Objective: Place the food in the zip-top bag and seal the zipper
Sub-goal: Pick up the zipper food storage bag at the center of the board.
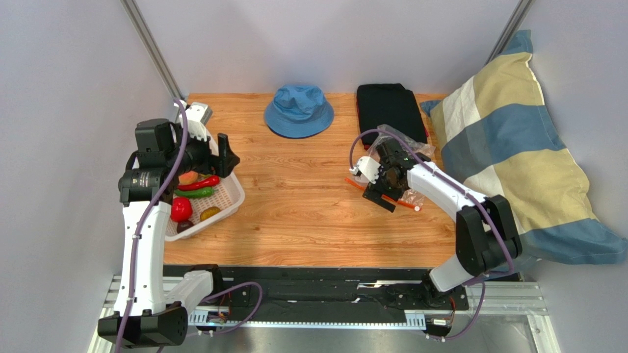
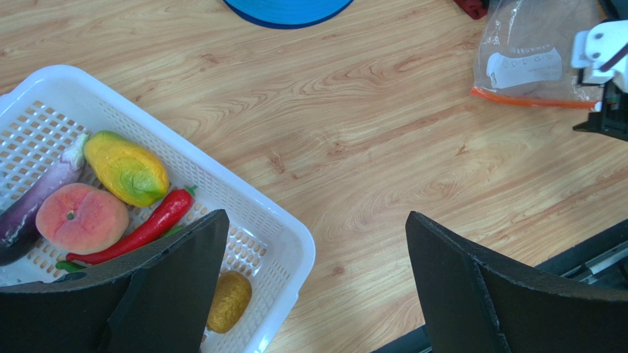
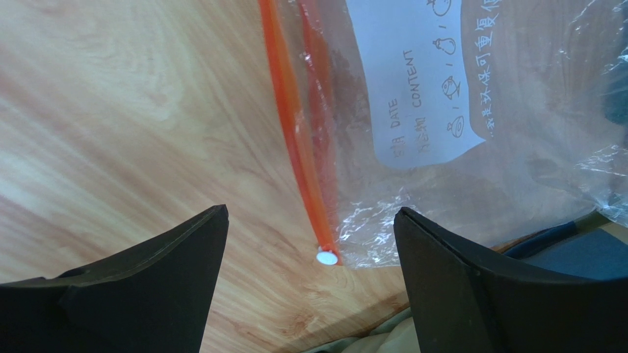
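Observation:
The food lies in a white mesh basket [image 1: 230, 197] at the left: red apple [image 1: 180, 209], red chili [image 2: 144, 229], green chili [image 1: 195, 193], peach [image 2: 81, 218], a yellow-green piece [image 2: 127, 168], a dark purple piece [image 2: 33, 206] and a small yellow piece [image 2: 228, 300]. My left gripper [image 2: 315, 220] is open and empty above the basket's right side. The clear zip-top bag [image 3: 472, 88] with its white label [image 3: 435, 95] lies flat at the right [image 1: 402, 136]. My right gripper [image 3: 309, 213] is open just above the orange-red zipper [image 3: 298, 140], with the white slider [image 3: 326, 257] between the fingertips.
A blue bucket hat [image 1: 298, 110] and a folded black cloth [image 1: 391, 107] lie at the back of the wooden table. A striped pillow [image 1: 516, 147] lies along the right edge, close to the bag.

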